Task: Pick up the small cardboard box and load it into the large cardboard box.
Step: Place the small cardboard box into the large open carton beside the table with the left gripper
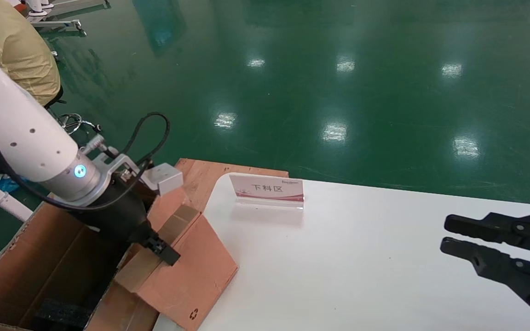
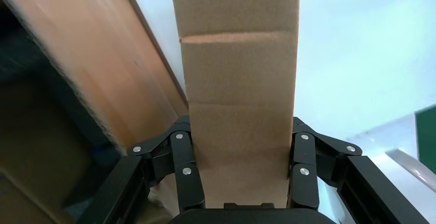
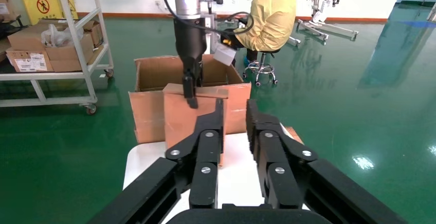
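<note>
The left pincer (image 1: pixel 166 253) pinches the small cardboard box (image 1: pixel 187 271), tilted at the tabletop's (image 1: pixel 361 257) left edge over the large cardboard box (image 1: pixel 39 266); next, probably, leftward and up, while the right pincer (image 1: pixel 449 234), slightly spread, idles.

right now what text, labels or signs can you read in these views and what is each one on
"下料区" on the white table sign standing on the table; small print at its upper right is too small to read.
Recycling mark, no words, on the small cardboard box held by the left gripper.
Yellow floor sign with a red prohibition symbol; its characters are too small to read.
White label on a shelf carton: unreadable.
</note>
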Tool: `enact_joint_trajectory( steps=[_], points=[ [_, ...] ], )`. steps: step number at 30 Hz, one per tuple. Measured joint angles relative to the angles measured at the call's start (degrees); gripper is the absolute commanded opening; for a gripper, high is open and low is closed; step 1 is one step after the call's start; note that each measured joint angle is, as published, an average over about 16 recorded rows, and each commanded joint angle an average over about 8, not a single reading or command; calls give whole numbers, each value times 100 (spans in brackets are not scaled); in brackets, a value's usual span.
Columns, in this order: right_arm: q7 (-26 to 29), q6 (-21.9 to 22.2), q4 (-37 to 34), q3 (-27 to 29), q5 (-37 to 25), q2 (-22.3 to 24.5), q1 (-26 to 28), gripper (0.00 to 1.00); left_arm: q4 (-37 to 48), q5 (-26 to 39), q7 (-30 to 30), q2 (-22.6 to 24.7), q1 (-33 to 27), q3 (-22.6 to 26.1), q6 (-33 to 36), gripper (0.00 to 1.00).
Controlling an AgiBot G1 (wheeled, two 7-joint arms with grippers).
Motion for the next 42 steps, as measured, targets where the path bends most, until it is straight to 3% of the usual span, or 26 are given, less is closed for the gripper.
enact_joint_trajectory(
  steps=[12,16,22,23,31,36,42],
  points=[
    [-3,0,-3,-5,2,1,2,0,275,605,223,694,-1780,-108,491,0],
    [-4,0,-3,-6,3,1,3,0,413,616,311,921,-2441,259,616,0],
    [-5,1,-3,-8,5,2,3,0,504,272,276,1094,-3322,1275,731,0],
    [-5,1,-3,-9,5,2,3,2,491,182,245,1097,-3458,1476,754,0],
    [-6,3,-3,-12,7,4,4,100,190,-473,-145,914,-4234,2972,882,0],
    [-7,3,-3,-13,8,4,5,100,-14,-638,-332,674,-4454,3516,939,0],
    [-8,4,-3,-15,10,5,5,100,-148,-562,-411,272,-4488,3818,911,0]
  ],
)
